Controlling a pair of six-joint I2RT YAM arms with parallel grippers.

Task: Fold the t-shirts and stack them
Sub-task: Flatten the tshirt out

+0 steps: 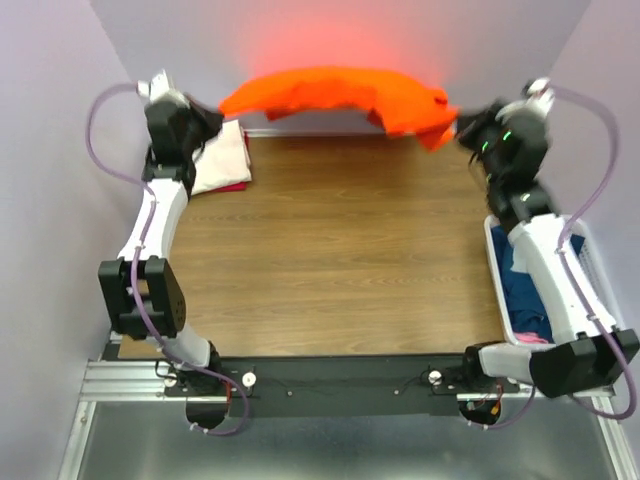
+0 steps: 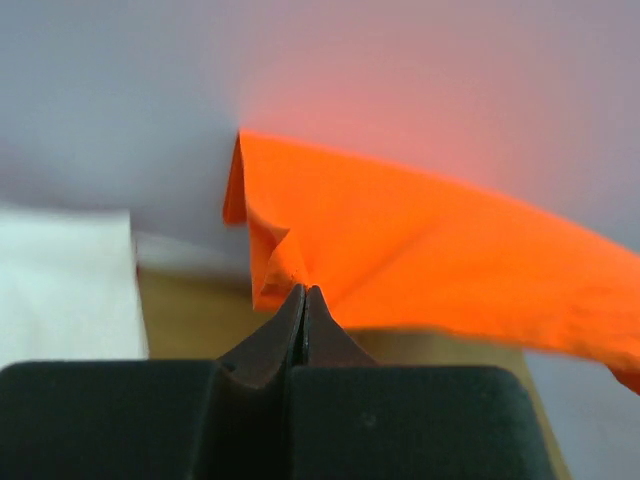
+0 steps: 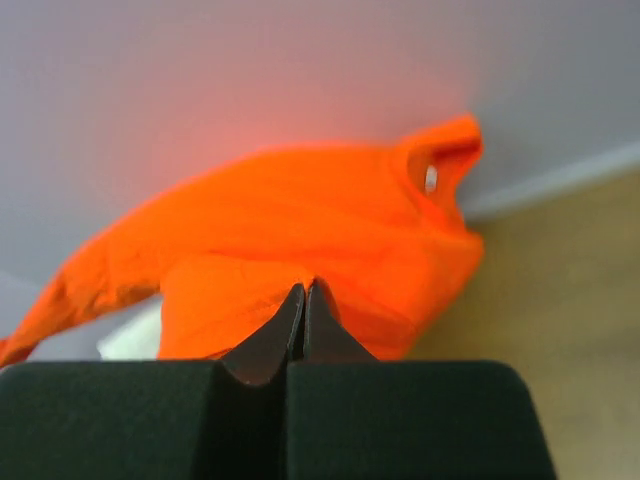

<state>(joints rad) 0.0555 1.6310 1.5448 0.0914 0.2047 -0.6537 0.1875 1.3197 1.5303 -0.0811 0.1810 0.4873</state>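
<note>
Past the bench [image 1: 340,250], the left claw [image 1: 220,106] and right claw [image 1: 462,120] are each clenched on an end of the orange t-shirt [image 1: 340,92], which hangs in the air by the far wall. Its right end sags bunched; lowered like that, it could land creased.

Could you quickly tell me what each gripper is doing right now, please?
Left gripper: closed on the orange t-shirt.
Right gripper: closed on the same orange t-shirt.
</note>
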